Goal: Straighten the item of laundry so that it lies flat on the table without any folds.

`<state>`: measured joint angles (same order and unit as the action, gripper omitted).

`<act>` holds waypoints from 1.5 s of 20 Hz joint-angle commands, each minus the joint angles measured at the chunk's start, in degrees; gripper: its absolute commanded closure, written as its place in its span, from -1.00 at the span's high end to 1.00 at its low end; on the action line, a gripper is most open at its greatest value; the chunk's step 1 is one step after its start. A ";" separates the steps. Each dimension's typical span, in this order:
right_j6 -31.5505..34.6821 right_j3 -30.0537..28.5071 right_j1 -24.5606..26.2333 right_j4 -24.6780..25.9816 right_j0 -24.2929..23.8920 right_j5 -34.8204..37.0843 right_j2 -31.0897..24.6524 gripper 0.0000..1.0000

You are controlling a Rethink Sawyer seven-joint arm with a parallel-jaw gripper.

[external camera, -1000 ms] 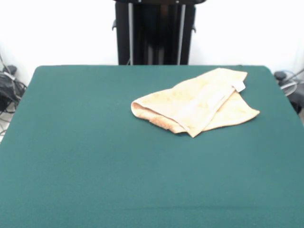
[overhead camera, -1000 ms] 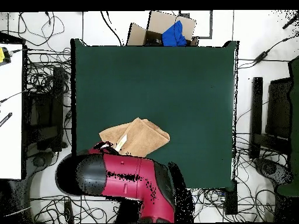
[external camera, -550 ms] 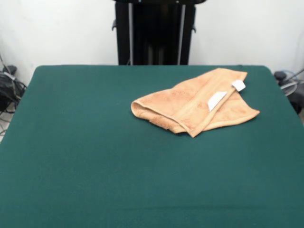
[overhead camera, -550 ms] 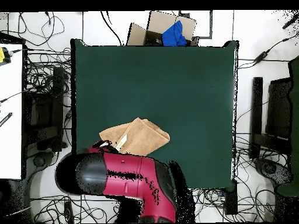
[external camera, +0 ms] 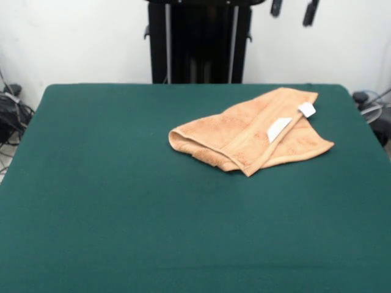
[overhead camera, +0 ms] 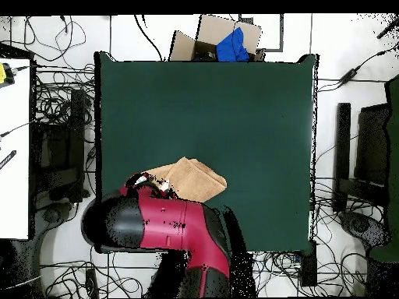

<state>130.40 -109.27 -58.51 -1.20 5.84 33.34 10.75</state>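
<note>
Since the earlier frames the gripper (external camera: 294, 11) has come into the front view, its two dark fingertips showing at the top edge, and in the overhead view the red and black arm (overhead camera: 167, 226) has swung further over the towel's robot-side end; the cloth itself has not shifted.

Largest first: the table (external camera: 122, 213) is a broad spread of dark green, with only the towel on it. The item of laundry (external camera: 250, 131) lies on the far part of the table in the front view, off to that picture's right, well clear of the near edge. It is folded over on itself, with a doubled, rounded fold at its picture-left end and an upper layer crossing a lower one. Two small white labels (external camera: 278, 128) show on the upper layer.

The claw hangs spread, its fingertips apart and holding nothing, well above the cloth.

Judging by this, the step in hand is the approach before the first grasp. The next move calls for coming down on a free corner or edge of the top layer only, pinching that single layer and drawing it outward to open the fold
</note>
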 commanded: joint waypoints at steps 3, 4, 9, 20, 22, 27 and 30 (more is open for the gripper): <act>7.08 -6.81 9.22 1.37 0.79 -12.19 -4.39 1.00; 7.31 -7.02 9.71 1.05 0.86 -13.29 -4.51 1.00; 7.96 -7.94 11.39 -0.58 0.80 -17.43 -5.53 1.00; 7.12 -9.73 12.51 -2.51 -1.23 -18.95 -10.48 1.00; 7.85 -10.23 12.72 -2.43 -0.60 -19.59 -10.43 1.00; 9.72 -11.37 13.41 -2.45 1.00 -21.76 -10.47 1.00; 9.68 -12.06 14.10 -2.36 0.94 -23.53 -11.89 1.00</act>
<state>130.40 -116.76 -46.98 -1.38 6.41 15.25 4.57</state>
